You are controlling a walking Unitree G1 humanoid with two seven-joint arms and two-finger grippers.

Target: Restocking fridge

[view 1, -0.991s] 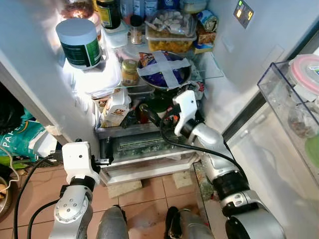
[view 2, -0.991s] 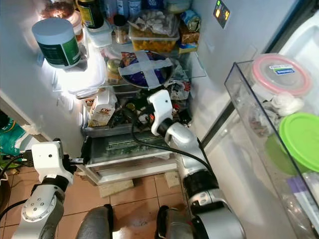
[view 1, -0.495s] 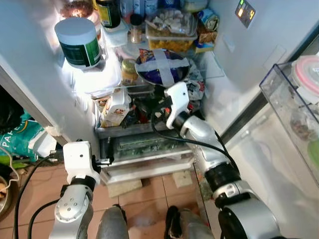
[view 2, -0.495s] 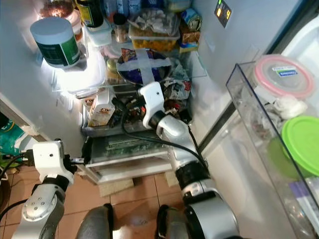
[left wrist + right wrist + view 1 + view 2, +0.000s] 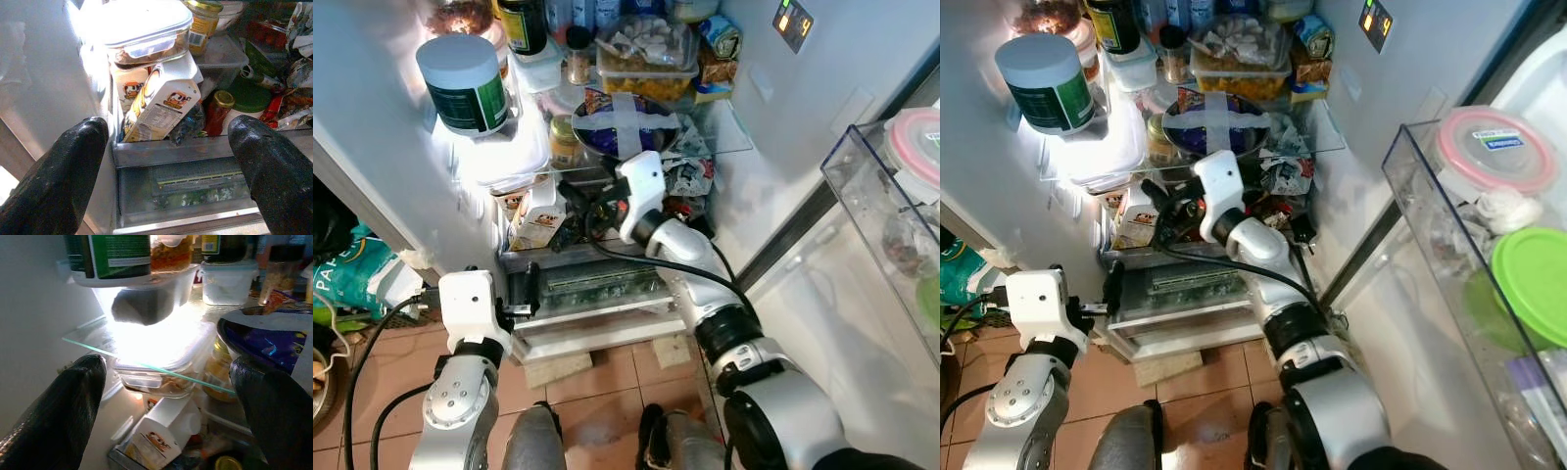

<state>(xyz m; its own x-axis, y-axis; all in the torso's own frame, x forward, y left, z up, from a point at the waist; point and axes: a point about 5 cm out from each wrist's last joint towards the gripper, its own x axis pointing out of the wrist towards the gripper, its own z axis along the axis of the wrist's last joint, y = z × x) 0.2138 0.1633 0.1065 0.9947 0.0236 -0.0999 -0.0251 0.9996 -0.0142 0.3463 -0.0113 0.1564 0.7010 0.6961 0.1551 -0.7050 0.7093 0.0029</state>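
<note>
The fridge stands open before me. My right gripper [image 5: 587, 208] is open inside the lower shelf space, just right of a tilted milk carton [image 5: 540, 211] with a cartoon cow on it. Nothing lies between its fingers [image 5: 73, 401]. Above it sits a bowl [image 5: 626, 127] covered in purple wrap with crossed grey tape. A clear lidded container [image 5: 146, 29] rests over the carton. My left gripper [image 5: 523, 294] is open, low at the left end of the crisper drawer [image 5: 597, 289], facing the carton [image 5: 161, 105] and a small gold-lidded jar [image 5: 217, 110].
A green-labelled tub [image 5: 462, 83] stands on the bright upper shelf, with jars and food boxes behind it. A yellow-lidded jar [image 5: 566, 140] is under the glass shelf. The door bin [image 5: 1410, 166] on the right holds a pink-lidded tub [image 5: 1494, 142] and a green lid [image 5: 1533, 284]. Tiled floor lies below.
My right arm has swung left and deeper into the fridge, from in front of the shelf's right side toward the milk carton. The left arm has barely moved.
</note>
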